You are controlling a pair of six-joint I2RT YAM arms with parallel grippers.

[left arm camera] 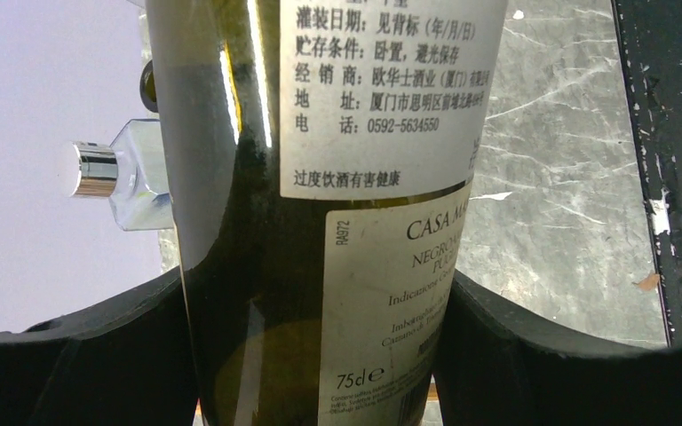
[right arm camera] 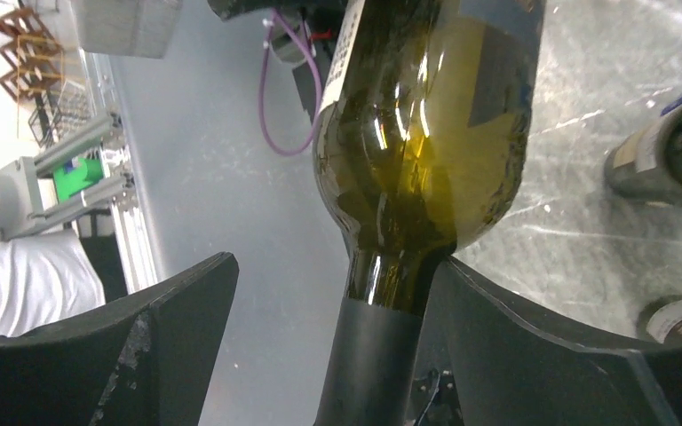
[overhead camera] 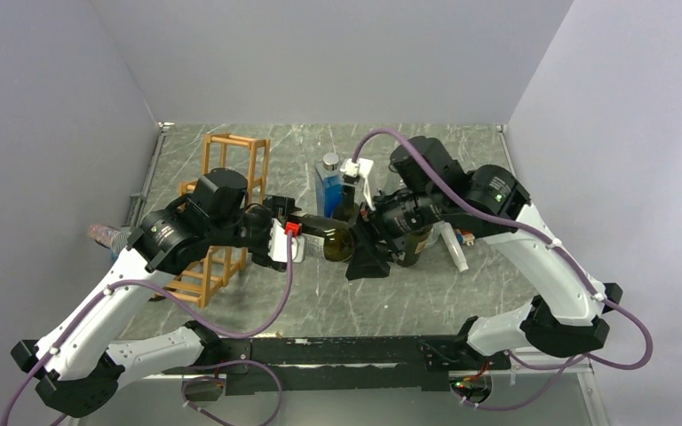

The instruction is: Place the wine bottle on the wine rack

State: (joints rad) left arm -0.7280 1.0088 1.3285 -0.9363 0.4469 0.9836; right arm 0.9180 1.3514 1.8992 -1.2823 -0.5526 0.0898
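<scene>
The wine bottle (overhead camera: 333, 241) is dark green glass with a cream label and hangs level above the table between my two arms. My left gripper (overhead camera: 295, 235) is shut on its lower body; in the left wrist view both fingers press the bottle (left arm camera: 257, 266) at the gripper (left arm camera: 315, 306). My right gripper (overhead camera: 366, 248) is open around the neck. In the right wrist view the neck (right arm camera: 382, 311) rests against the right finger (right arm camera: 515, 337), with a wide gap to the left one. The orange-brown wooden wine rack (overhead camera: 235, 169) stands at the back left, behind my left arm.
A blue bottle (overhead camera: 329, 186) stands behind the held bottle. Another dark bottle (overhead camera: 416, 247) and a white object (overhead camera: 454, 247) sit under my right arm. Two bottles (right arm camera: 666, 151) lie at the right of the right wrist view.
</scene>
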